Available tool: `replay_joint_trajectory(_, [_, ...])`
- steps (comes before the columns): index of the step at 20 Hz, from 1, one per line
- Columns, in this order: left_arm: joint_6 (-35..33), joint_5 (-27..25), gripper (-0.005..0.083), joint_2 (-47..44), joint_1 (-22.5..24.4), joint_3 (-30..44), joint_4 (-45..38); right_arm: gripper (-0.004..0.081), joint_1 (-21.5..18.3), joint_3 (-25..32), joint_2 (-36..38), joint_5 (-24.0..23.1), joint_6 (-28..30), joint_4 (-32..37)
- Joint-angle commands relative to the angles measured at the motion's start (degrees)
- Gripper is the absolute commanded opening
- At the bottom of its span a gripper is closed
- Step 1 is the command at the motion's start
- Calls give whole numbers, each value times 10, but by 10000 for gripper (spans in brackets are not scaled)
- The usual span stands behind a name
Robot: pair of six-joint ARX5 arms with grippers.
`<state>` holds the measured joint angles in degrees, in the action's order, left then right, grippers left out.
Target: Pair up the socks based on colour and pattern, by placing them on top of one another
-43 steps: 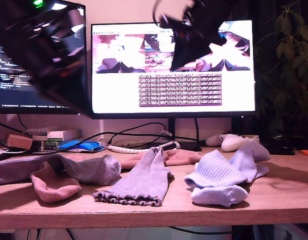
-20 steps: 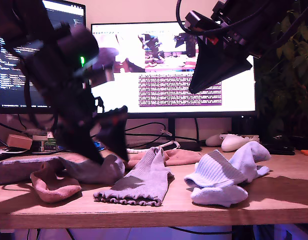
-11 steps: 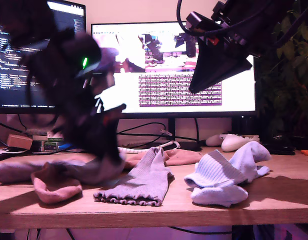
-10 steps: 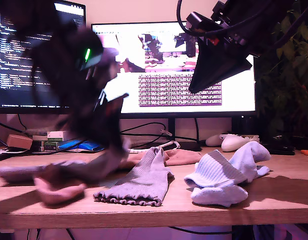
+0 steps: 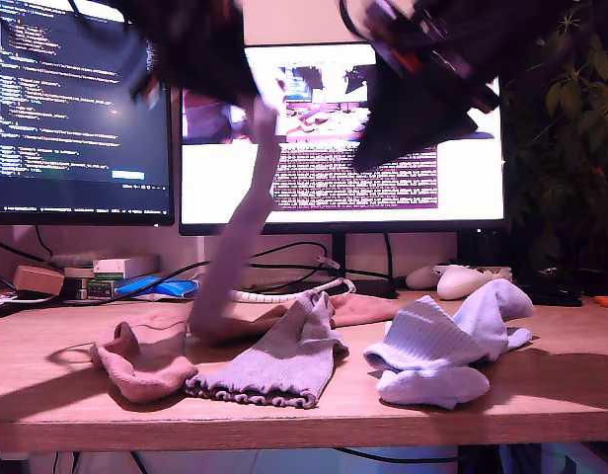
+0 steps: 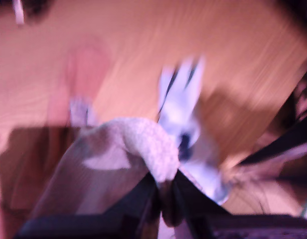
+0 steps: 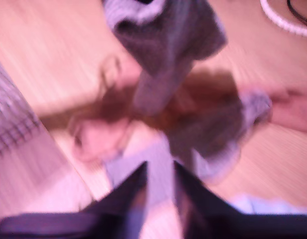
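One grey-lilac sock (image 5: 240, 227) hangs pinched between the tightly closed fingers of my first gripper (image 6: 166, 186), its low end touching the surface (image 5: 541, 385) beside the salmon-pink sock (image 5: 136, 360), which it may snag and drag along

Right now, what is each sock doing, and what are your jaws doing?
Lifted grey-lilac sock: hanging, lower end down at the table.
Frilly grey-lilac sock: lying flat.
Front salmon-pink sock: lying crumpled.
Back salmon-pink sock: lying, partly hidden.
Blue-white socks: lying, overlapping.
My first gripper: jaws shut on the lifted sock.
My second gripper: too blurred to tell.
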<state>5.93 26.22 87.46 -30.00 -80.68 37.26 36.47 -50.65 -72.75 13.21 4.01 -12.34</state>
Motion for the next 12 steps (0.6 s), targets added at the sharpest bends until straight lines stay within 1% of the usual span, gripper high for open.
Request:
replay_joint_trajectory(1, [24, 10, -21, 5, -2, 3, -6, 358, 4, 7, 6, 4, -26, 52])
replay_joint_trajectory(3, [42, 23, -21, 6, -2, 3, -21, 358, 10, 7, 6, 0, -23, 113])
replay_joint_trajectory(5, [72, 31, -21, 6, -2, 3, -40, 359, 18, 7, 6, -1, -5, 148])
replay_joint_trajectory(6, [72, 33, -21, 6, -2, 3, -44, 366, 24, 7, 6, -1, 2, 165])
replay_joint_trajectory(8, [89, 33, -21, 6, -2, 3, -52, 377, 37, 7, 6, -2, 27, 194])
replay_joint_trajectory(10, [94, 38, -21, 6, -2, 3, -62, 379, 47, 7, 2, -21, 52, 209])
replay_joint_trajectory(12, [110, 60, -21, 6, -2, 3, -67, 389, 52, 7, -5, -31, 66, 215])
